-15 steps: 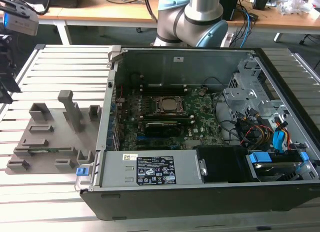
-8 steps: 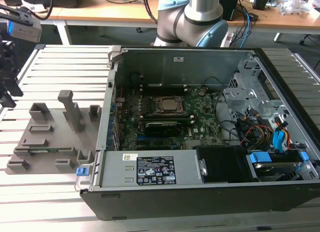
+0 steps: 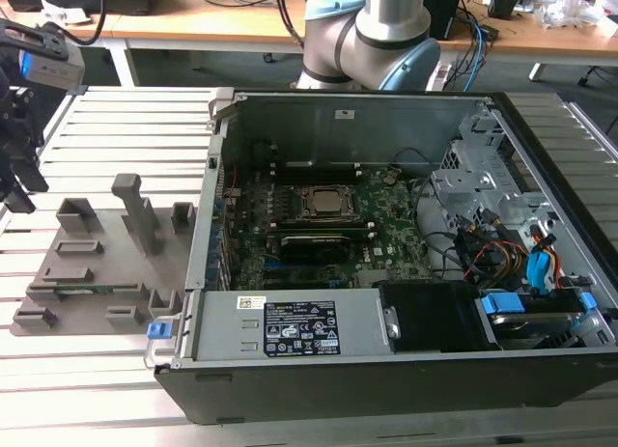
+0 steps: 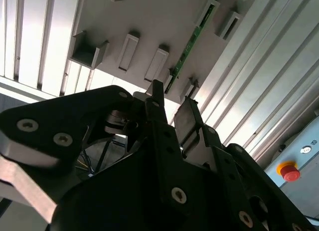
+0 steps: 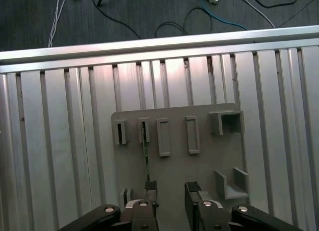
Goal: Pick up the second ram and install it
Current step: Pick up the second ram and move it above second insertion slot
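While the gripper [image 5: 171,193] hung over the grey fixture plate [image 5: 199,166], its two black fingers [image 5: 151,191] stood apart with nothing between them. The second ram [image 5: 146,156] sat on edge in that plate, far end in a narrow slot, near end in a notch close to the fingers. It was seen edge-on in both wrist views as a thin, long, straight strip. It looked dull green and dark in the first wrist view. In the second wrist view the second ram [image 4: 192,41] was brighter green with small dark bits along the edge. Its flat faces were turned away, so label and chips could not be made out. One fingertip lined up with the stick's near end in the first wrist view; could not tell if it touched. The plate also carried several raised rectangular pockets and an L-shaped bracket [image 5: 232,183].

In the exterior view the gripper [image 3: 21,181] was at the far exterior view's left, above the slatted aluminium table [image 3: 116,119], just beside the plate's edge. An open computer case [image 3: 386,370] lay to the exterior view's right of the plate. Its motherboard [image 3: 386,225] was exposed, well apart from the second ram. The arm's base [image 3: 367,32] stood behind the case.
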